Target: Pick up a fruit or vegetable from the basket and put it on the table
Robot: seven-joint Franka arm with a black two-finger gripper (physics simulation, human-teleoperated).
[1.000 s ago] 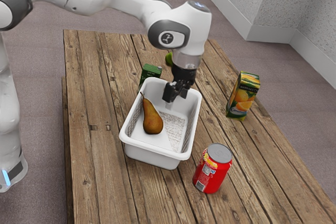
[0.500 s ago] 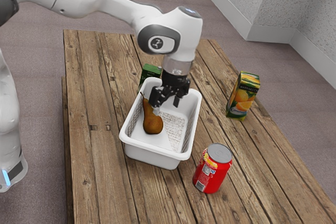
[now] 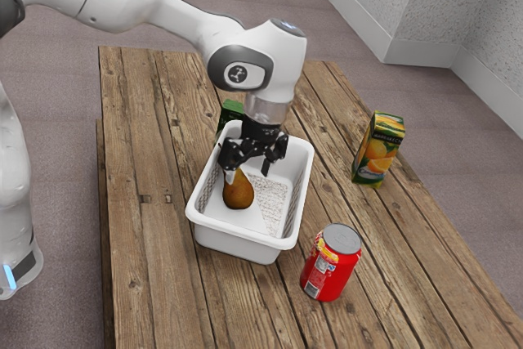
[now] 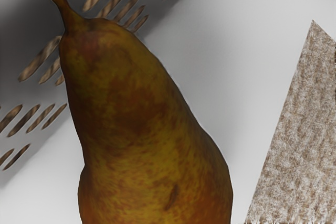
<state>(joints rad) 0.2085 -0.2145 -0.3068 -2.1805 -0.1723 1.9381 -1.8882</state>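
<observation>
1. Since the earlier frames, the gripper (image 3: 248,173) has shifted toward the exterior view's left and come over the pear (image 3: 239,195).
2. Its two fingers stand well apart, with nothing gripped between them; the nearer one overlaps the pear's upper part in the exterior view.
3. Inside the white basket (image 3: 237,245), the pear lies on the floor, its stem near the slotted wall and a speckled patch (image 4: 299,140) beside it.
4. Around the basket on the wooden table (image 3: 139,243) stand a red can (image 3: 331,263), an orange-juice carton (image 3: 377,153) and a green carton (image 3: 233,109), partly hidden.
</observation>
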